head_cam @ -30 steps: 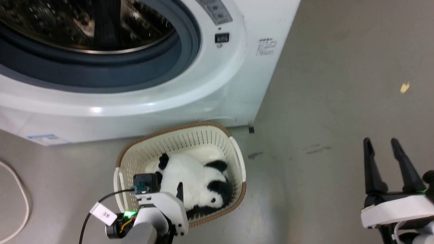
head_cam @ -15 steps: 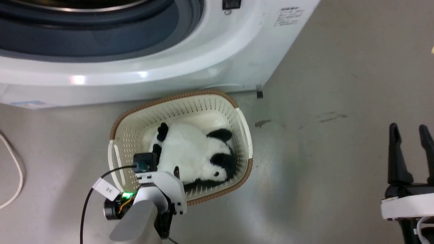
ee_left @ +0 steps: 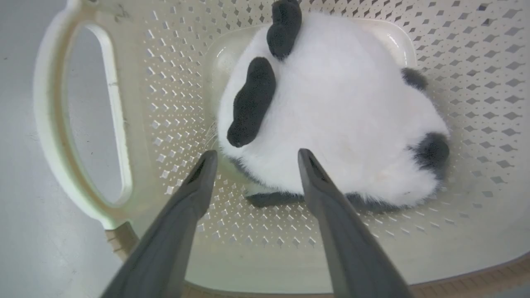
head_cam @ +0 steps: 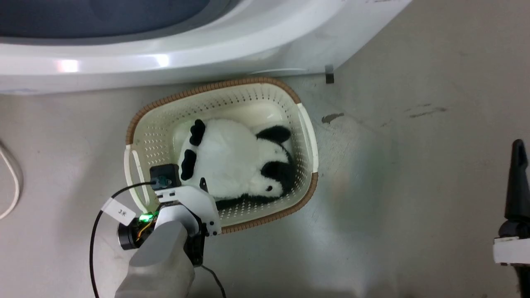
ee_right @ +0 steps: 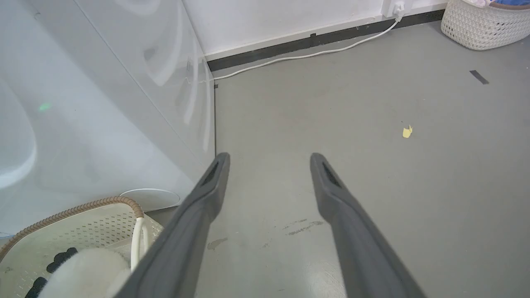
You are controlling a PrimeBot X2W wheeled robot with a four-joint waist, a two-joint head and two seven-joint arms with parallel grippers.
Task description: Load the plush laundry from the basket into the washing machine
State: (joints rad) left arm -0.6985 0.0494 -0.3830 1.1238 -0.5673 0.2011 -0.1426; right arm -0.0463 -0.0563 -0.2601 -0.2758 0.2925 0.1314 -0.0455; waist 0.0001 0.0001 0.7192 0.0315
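Note:
The black-and-white panda [head_cam: 232, 161] lies inside the cream basket [head_cam: 256, 89], which stands on the floor just in front of the washing machine [head_cam: 207, 49]. My left gripper [ee_left: 256, 154] hangs open over the basket's near end. Its fingertips straddle the panda's [ee_left: 339, 116] lower edge beside a black limb, and I cannot tell whether they touch it. In the head view the left wrist covers most of that gripper, with one fingertip [head_cam: 202, 182] showing. My right gripper [ee_right: 270, 157] is open and empty over bare floor right of the washer's side [ee_right: 103, 103]. One right finger [head_cam: 516, 182] stands at the head view's right edge.
A white cable [head_cam: 8, 186] curves on the floor at far left. Dark stains [head_cam: 331, 118] mark the floor right of the basket. The right wrist view shows a yellow scrap [ee_right: 408, 131], a cable along the wall [ee_right: 310, 54] and a white woven basket [ee_right: 480, 25].
The head camera has tilted down, so the washer's porthole has mostly left the top of the view. My left gripper has sunk lower toward the panda. The right gripper sits nearer the right edge.

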